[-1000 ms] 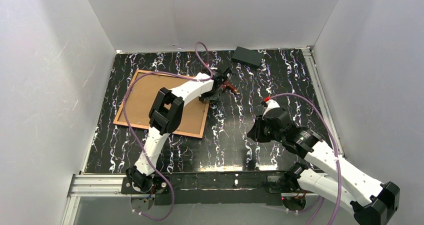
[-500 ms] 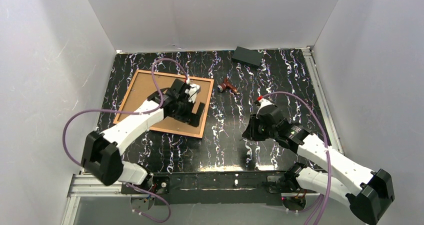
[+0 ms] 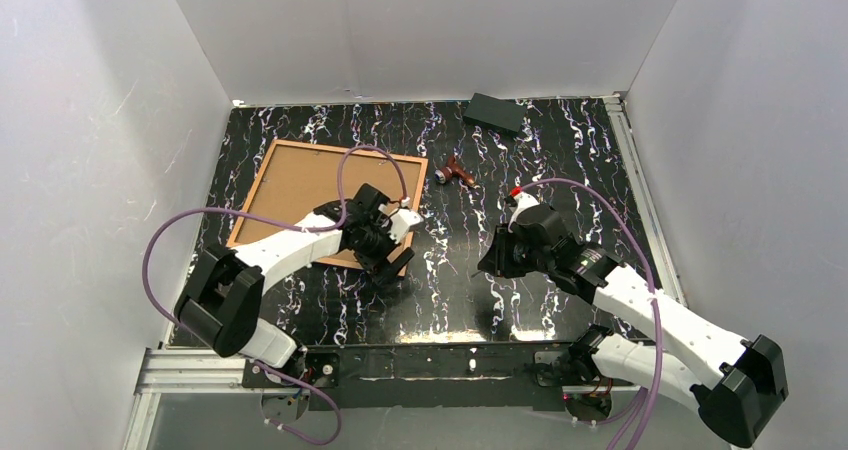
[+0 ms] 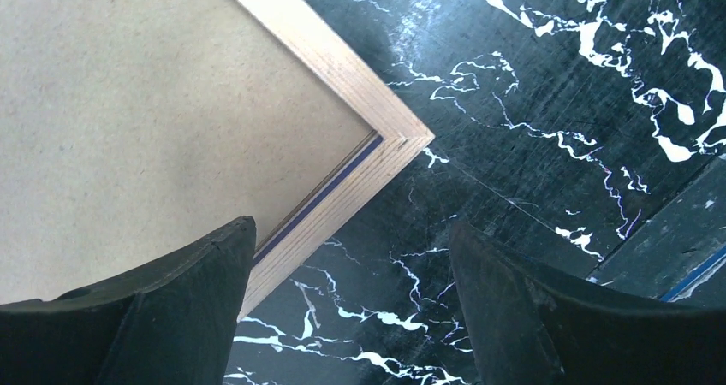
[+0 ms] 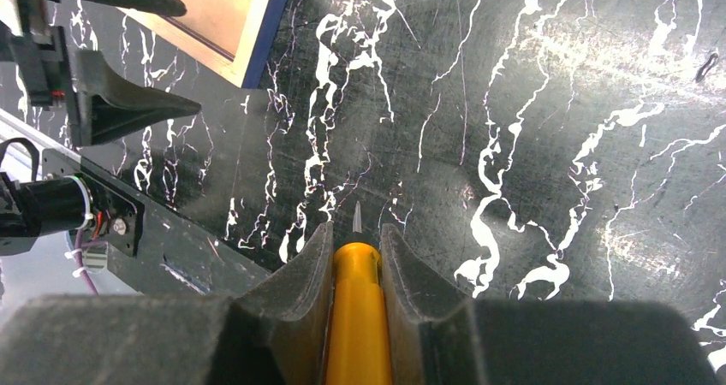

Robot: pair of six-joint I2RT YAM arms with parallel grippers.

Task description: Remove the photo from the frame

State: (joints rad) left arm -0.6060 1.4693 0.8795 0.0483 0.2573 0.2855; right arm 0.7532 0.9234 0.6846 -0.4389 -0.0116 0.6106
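Below the left gripper [image 4: 351, 252], jaws apart, lies the frame [image 4: 377, 103] corner on the bench [image 4: 531, 145], photo [image 4: 154, 103] board-side up; right gripper [image 5: 355, 231] clamped on yellow-handled tool [image 5: 358, 316].

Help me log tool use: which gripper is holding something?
The right gripper, shut on an orange pointed tool; the left gripper is open, empty, over the frame.

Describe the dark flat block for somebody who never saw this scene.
Look at the black marbled table, along its far edge. Right of centre lies the dark flat block, plain, rectangular, far bigger than the small reddish-brown item nearby.
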